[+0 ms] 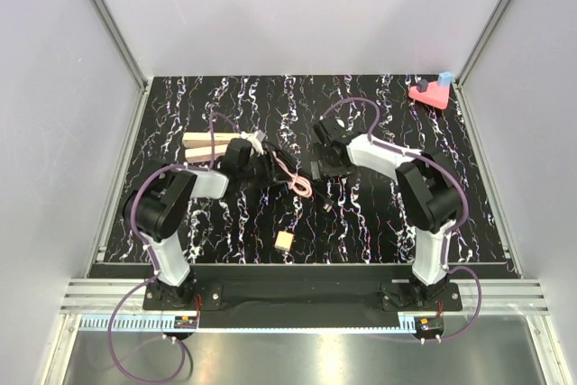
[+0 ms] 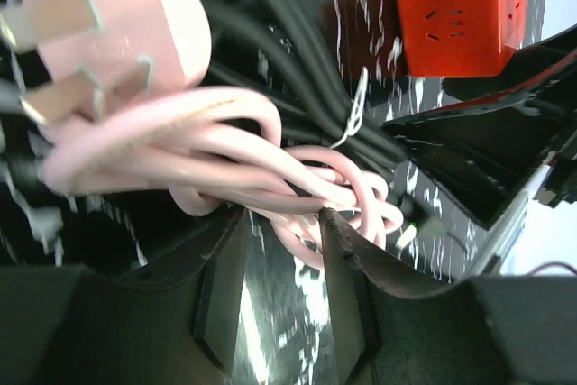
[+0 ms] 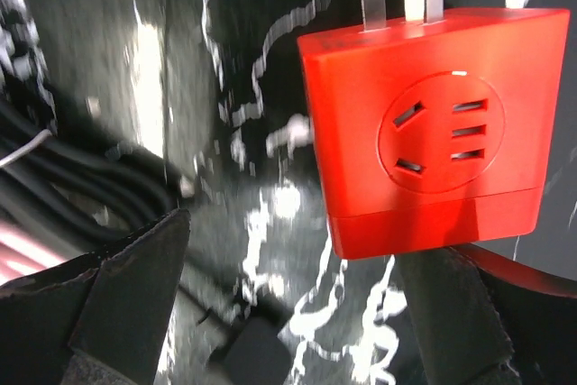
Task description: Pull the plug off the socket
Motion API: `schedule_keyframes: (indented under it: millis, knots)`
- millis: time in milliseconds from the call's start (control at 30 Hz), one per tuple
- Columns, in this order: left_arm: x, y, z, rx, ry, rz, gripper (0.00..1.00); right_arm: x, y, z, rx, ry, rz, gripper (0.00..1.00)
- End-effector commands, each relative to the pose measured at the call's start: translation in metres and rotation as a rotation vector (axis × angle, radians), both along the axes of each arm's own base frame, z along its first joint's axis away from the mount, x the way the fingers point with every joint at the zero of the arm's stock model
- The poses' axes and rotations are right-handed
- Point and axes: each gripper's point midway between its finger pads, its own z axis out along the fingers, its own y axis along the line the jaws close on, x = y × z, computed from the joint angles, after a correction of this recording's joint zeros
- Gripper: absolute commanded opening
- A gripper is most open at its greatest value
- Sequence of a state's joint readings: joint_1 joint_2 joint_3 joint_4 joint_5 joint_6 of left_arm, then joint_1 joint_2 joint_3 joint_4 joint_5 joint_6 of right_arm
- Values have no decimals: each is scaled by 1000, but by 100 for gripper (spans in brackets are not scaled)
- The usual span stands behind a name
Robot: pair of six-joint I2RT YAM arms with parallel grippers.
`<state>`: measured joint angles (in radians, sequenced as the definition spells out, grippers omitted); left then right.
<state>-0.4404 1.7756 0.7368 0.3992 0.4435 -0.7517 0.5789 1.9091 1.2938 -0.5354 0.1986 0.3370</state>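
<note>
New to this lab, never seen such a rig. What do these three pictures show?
Two robot arms, left and right, are bolted at the near edge of a black table. The wide picture is from a fixed camera above and behind them; the other two are from a camera on each wrist. In view are two cream-beige blocks, a pink plug with its coiled pink cord, a red cube adapter, a small cream cube and a pink block. The plug's prongs are bare, so it sits in no socket. The left gripper has the cord at its fingertips; whether it pinches it I cannot tell. The right gripper is wide open, holding nothing.
</note>
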Motion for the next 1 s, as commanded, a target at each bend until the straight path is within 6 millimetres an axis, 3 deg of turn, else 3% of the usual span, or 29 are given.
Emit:
schedule_keyframes:
  millis: [0, 67, 167, 267, 333, 367, 400, 433, 467, 500, 533, 600, 633, 700, 733, 767, 833, 867, 900, 933, 967]
  knots:
    - [38, -11, 23, -5, -115, -7, 42, 49, 16, 26, 42, -117, 16, 100]
    - [48, -9, 19, 30, -132, -4, 42, 58, 18, 23, 37, -119, 26, 100]
    - [65, -4, 15, 85, -143, 5, 42, 74, 17, 35, 48, -145, 18, 100]
    - [79, 3, 25, 87, -169, 24, 43, 77, 14, 53, 82, -163, 6, 100]
    - [79, 9, 32, 95, -193, 40, 46, 73, 11, 71, 113, -179, -5, 100]
    - [79, 9, 53, 82, -253, 35, 51, 71, 10, 77, 123, -186, -10, 100]
    - [69, 9, 53, 76, -262, 22, 55, 65, 7, 78, 129, -180, -14, 100]
    - [64, 8, 60, 66, -286, 18, 64, 63, 2, 95, 151, -205, -33, 100]
    - [60, 7, 79, 55, -336, 18, 66, 61, -3, 100, 160, -209, -47, 100]
    - [53, 6, 81, 59, -349, 9, 67, 56, -6, 102, 179, -201, -66, 100]
    - [51, 6, 95, 60, -386, 15, 68, 55, -18, 119, 208, -224, -99, 100]
    - [45, 0, 105, 50, -412, -12, 68, 53, -28, 130, 265, -226, -147, 100]
    - [43, -4, 113, 35, -434, -26, 68, 53, -36, 144, 289, -255, -174, 100]
    - [41, -16, 139, -21, -520, -70, 69, 57, -63, 158, 315, -291, -260, 100]
    - [41, -20, 147, -36, -547, -83, 69, 59, -72, 162, 320, -303, -286, 100]
    - [46, -26, 166, -62, -605, -92, 70, 64, -93, 164, 318, -319, -341, 99]
    - [50, -37, 181, -68, -674, -116, 70, 72, -114, 177, 349, -372, -406, 100]
    - [55, -46, 202, -87, -738, -122, 70, 74, -137, 172, 360, -374, -466, 100]
    - [60, -51, 212, -90, -777, -118, 70, 83, -150, 181, 409, -425, -516, 100]
    - [68, -57, 209, -78, -797, -127, 71, 88, -163, 181, 442, -440, -558, 100]
    - [75, -66, 232, -107, -862, -131, 71, 87, -168, 172, 497, -419, -579, 100]
